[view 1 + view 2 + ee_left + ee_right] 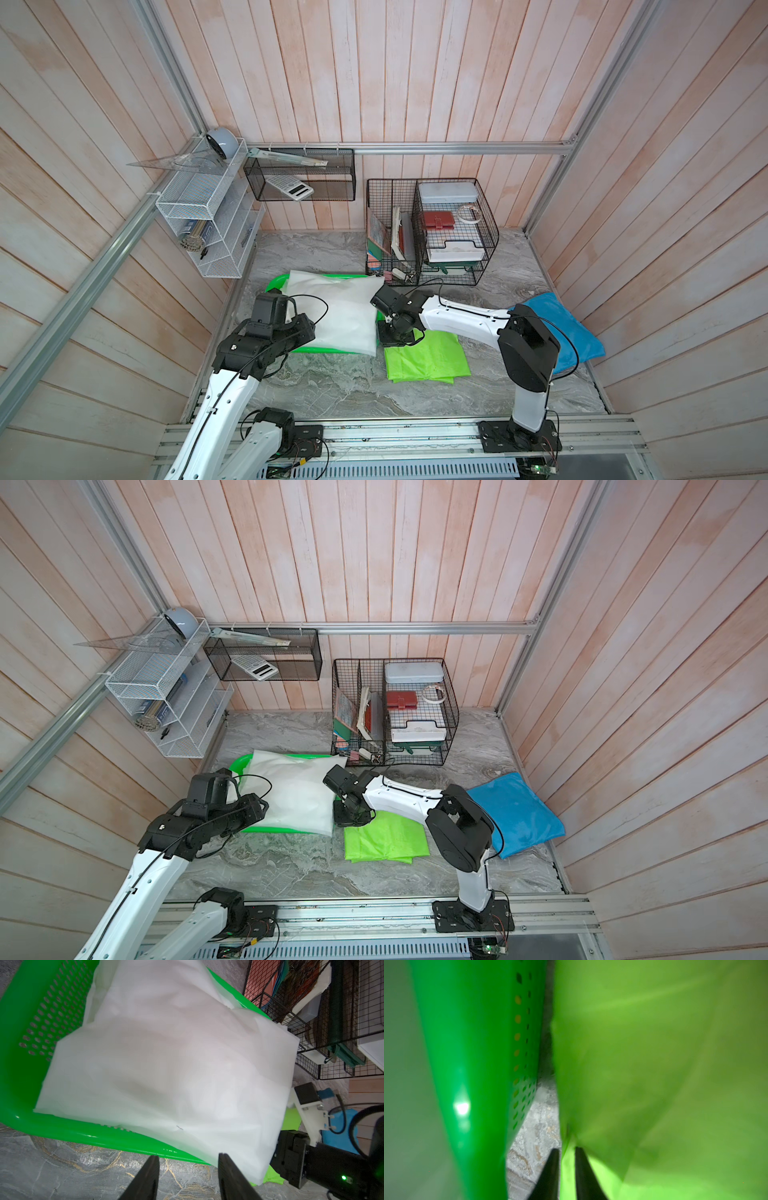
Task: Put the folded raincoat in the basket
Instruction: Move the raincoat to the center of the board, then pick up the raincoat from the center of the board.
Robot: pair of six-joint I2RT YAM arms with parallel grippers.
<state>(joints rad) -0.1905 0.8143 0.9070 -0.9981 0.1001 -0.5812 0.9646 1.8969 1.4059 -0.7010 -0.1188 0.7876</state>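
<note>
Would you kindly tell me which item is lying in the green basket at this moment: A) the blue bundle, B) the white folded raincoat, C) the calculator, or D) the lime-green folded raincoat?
B: the white folded raincoat lies across the basket, while the lime-green raincoat sits on the table beside it and the blue bundle lies further off.

Black wire organiser (432, 232) stands on the bench (332, 386). Blue cushion (582, 336) lies near it; white wire rack (199, 199) hangs well apart.
</note>
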